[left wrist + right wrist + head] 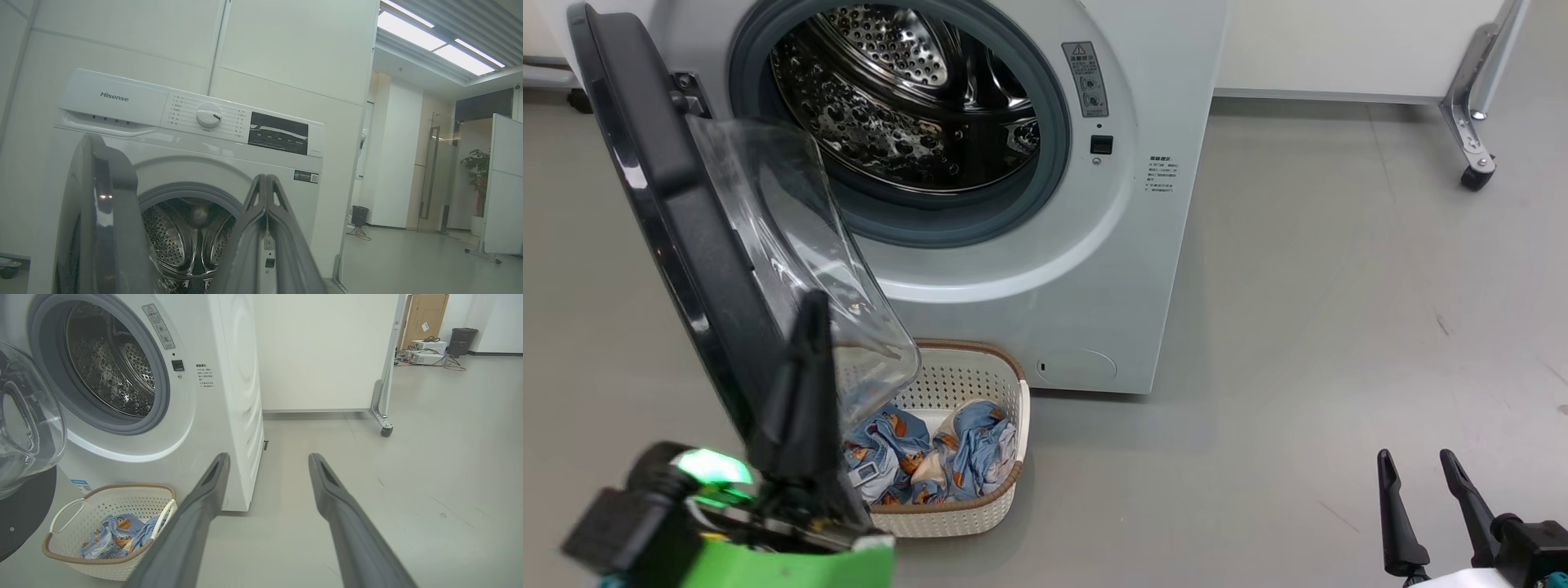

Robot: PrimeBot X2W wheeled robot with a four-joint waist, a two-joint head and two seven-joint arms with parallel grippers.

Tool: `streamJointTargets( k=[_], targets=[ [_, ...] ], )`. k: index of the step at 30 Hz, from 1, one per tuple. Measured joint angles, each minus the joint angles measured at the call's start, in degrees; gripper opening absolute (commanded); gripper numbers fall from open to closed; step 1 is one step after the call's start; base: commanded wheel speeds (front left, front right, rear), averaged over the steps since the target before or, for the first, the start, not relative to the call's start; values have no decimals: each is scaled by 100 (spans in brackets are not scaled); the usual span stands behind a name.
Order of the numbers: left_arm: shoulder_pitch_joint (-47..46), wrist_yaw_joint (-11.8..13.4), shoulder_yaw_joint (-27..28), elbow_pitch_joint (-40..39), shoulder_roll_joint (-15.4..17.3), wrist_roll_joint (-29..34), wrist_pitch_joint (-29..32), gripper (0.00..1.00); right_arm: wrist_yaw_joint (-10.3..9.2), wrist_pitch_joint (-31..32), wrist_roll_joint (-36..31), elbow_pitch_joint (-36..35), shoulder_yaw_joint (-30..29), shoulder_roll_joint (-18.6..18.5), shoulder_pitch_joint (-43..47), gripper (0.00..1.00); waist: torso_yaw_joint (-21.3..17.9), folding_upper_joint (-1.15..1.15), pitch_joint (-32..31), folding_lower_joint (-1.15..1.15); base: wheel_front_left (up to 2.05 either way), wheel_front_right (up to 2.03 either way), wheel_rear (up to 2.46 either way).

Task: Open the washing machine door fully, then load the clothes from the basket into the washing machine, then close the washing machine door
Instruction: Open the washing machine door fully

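Washer (1094, 269): white casing. Drum (882, 122): bright steel, perforated in a regular dot pattern. Gasket (947, 230): grey. Door (662, 188): glossy black rim, clear colourless centre. Basket (980, 384): cream-white, walls pierced with rows of small holes, brown woven-look rim. Clothes (972, 457): light blue, printed with small orange-brown figures, a little pale cloth among them. Label (80, 486) low on the washer front: blue. Floor (1339, 327): plain grey. Left gripper (813, 310): dark fingers, bright green housing (792, 567) behind. Right gripper (1414, 457): dark fingers.
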Motion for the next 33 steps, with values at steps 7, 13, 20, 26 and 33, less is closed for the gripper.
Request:
streamJointTargets(
  k=[7, 13, 20, 26, 33],
  targets=[
    [727, 5, -694, 828, 49, -285, 761, 0, 100, 0, -102, 15, -11, 113, 0, 100, -68, 0, 39, 0, 0, 0, 0],
    [803, 359, -537, 1424, 53, -315, 890, 0, 158, 0, -185, 21, -127, 172, 1, 100, -102, 0, 116, 0, 0, 0, 0],
    [758, 668, -289, 1693, 49, -159, 765, 0, 215, 0, -264, 21, -236, 264, -1, 100, -113, 0, 205, 0, 0, 0, 0],
    [542, 775, -216, 1675, 37, -122, 631, 0, 259, 0, -299, 19, -389, 310, 1, 100, -17, 0, 259, 0, 0, 0, 0],
    [464, 890, -172, 1704, 32, -75, 565, 0, 298, 0, -342, 20, -481, 353, 1, 100, 200, 0, 288, 0, 0, 0, 0]
  ],
)
